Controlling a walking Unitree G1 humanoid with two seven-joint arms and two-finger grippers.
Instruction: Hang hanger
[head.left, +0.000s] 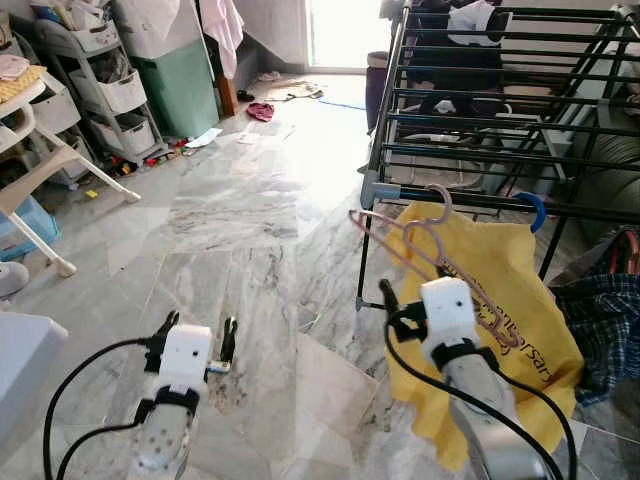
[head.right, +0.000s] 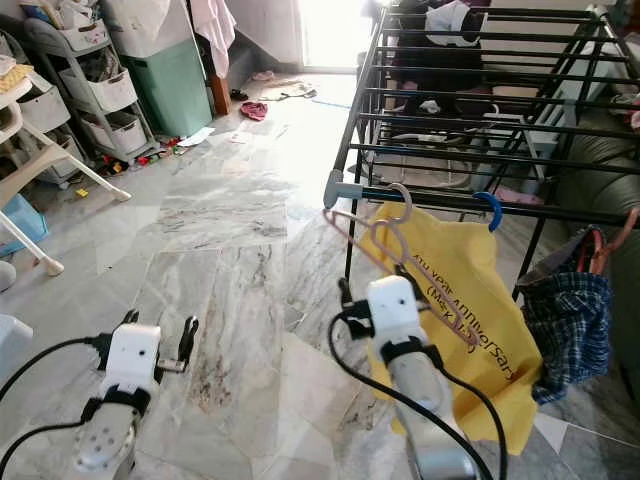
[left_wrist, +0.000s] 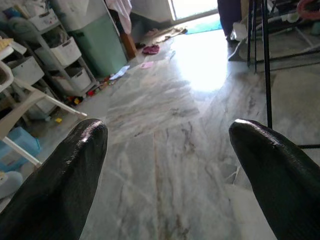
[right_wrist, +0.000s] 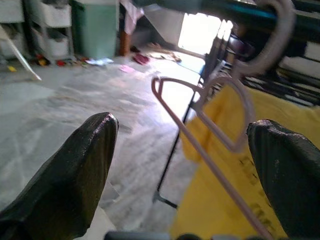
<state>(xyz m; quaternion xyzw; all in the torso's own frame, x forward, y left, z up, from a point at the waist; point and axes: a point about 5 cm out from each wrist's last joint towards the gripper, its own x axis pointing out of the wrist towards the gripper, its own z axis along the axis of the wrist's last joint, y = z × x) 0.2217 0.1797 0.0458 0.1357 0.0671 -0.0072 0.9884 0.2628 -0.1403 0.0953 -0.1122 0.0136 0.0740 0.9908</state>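
Note:
A pink wire hanger (head.left: 440, 255) hangs tilted, its hook (right_wrist: 280, 30) over the front rail of the black drying rack (head.left: 470, 198). My right gripper (head.left: 415, 290) is raised just below and in front of it. It stands open: in the right wrist view the hanger's bar (right_wrist: 200, 145) passes between the spread fingers (right_wrist: 75, 175) without being clamped. Behind the hanger, a yellow printed cloth (head.left: 500, 300) hangs from a blue hanger (head.left: 532, 207) on the same rail. My left gripper (head.left: 197, 338) is open and holds nothing, low over the marble floor.
The drying rack fills the right side, with a plaid garment hanging on it. White drawer carts (head.left: 110, 90), a green bin (head.left: 185, 85) and a white chair leg (head.left: 40, 245) line the left. Loose clothes (head.left: 262, 108) lie on the floor far back.

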